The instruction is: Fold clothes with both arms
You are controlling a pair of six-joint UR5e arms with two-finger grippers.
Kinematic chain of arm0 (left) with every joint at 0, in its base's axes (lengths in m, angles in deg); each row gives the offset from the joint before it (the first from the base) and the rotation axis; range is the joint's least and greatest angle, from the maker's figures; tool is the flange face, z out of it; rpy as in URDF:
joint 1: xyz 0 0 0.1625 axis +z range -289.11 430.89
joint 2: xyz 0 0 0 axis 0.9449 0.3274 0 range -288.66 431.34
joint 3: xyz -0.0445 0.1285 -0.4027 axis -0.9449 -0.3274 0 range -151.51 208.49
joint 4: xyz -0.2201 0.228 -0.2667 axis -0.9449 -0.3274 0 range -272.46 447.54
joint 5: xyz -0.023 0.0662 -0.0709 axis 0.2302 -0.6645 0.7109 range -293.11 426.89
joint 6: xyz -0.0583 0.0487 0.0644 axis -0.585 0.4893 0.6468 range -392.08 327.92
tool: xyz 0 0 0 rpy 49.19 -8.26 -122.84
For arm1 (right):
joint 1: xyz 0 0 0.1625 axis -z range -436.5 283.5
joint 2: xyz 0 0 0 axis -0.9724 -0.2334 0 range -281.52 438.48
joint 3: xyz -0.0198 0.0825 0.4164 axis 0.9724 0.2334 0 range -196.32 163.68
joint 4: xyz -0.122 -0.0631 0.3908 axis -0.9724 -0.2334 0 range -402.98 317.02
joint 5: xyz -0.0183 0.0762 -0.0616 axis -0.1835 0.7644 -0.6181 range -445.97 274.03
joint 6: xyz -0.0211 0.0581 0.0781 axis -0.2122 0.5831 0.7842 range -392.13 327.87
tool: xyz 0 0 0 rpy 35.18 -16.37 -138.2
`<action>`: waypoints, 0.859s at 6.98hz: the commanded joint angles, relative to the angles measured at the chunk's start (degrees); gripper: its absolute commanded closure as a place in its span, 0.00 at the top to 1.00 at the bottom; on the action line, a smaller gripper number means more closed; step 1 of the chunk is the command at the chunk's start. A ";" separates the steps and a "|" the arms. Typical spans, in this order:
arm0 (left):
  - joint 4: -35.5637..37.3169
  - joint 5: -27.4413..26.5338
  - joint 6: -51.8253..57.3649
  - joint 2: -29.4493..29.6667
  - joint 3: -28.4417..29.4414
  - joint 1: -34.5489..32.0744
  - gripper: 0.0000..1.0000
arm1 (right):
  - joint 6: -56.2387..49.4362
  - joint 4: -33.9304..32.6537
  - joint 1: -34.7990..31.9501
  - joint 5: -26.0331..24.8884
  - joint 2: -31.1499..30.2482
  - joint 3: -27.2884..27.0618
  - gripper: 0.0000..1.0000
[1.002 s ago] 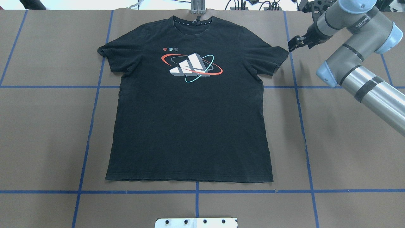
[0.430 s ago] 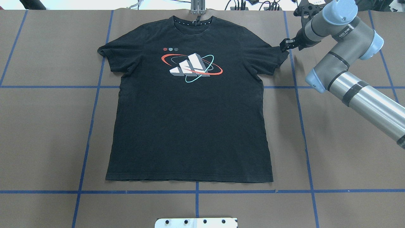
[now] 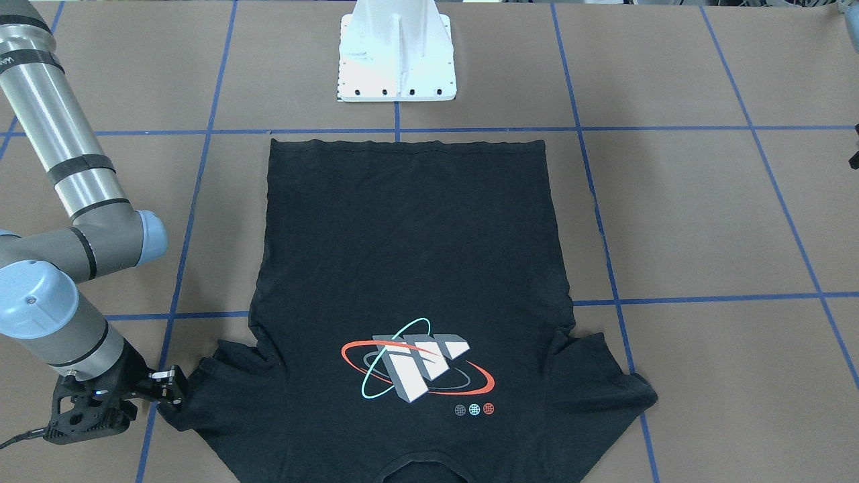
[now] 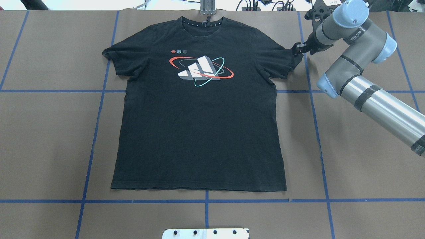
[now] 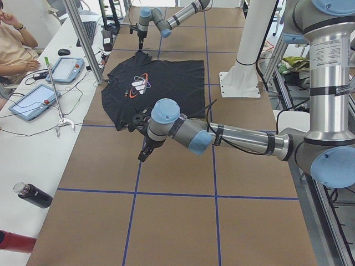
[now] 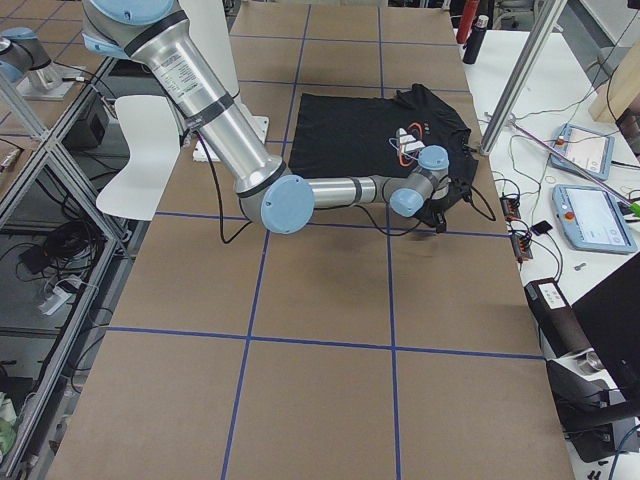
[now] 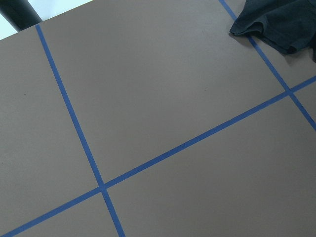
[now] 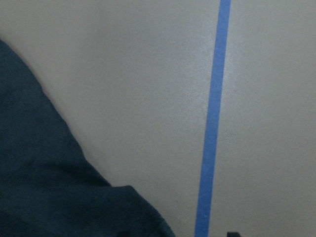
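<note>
**Q:** Two arms and one shirt. Which one is placed to start?

**A:** Starting at the left, the left arm (image 5: pixel 233 136) hangs over the left part of the tabletop (image 4: pixel 348 149), well apart from the black T-shirt (image 4: pixel 199 132). Its wrist camera catches only the tip of the left sleeve (image 7: pixel 276 22) in one corner. The left fingers (image 5: pixel 142 154) show only from the side, but they are wide open.

**Q:** And the shirt?

**A:** It lies flat in the middle of the tabletop with the logo (image 4: pixel 201 71) up. Its long axis runs from the near edge to the far edge, with the hem (image 4: pixel 199 189) towards the robot and the collar (image 4: pixel 202 21) at the far edge. Both sleeves are spread sideways.

**Q:** And the right side?

**A:** The right arm (image 4: pixel 375 99) comes in from the near right and reaches towards the far right corner. Its wrist is bent back towards the middle. The right fingers (image 4: pixel 296 48) sit low at the tip of the right sleeve (image 4: pixel 284 61), touching it or just beside it. From them the cloth runs off towards the left edge. They look parted and hold nothing, and the wrist view shows the sleeve's corner reaching between their dark tips.

**Q:** So what comes next?

**A:** I judge the right arm is much the nearer. It needs to close on that sleeve tip before any fold across.
</note>
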 commanded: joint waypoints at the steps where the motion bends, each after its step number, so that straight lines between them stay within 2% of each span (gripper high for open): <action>1: 0.00 0.00 0.00 -0.07 0.05 0.00 1.00 | 0.00 -0.01 0.63 -1.07 0.31 0.40 0.31; 2: -0.09 0.00 0.00 -0.07 0.05 0.00 1.00 | 0.00 -0.01 0.63 -1.07 0.31 0.40 0.00; 5: 0.00 0.08 0.00 -0.25 0.05 0.00 1.00 | 0.70 -0.27 0.54 -0.72 1.18 0.40 0.00; 6: 0.00 0.08 0.09 -0.25 0.14 0.00 1.00 | 2.88 -0.27 0.54 -0.54 1.97 -1.42 0.00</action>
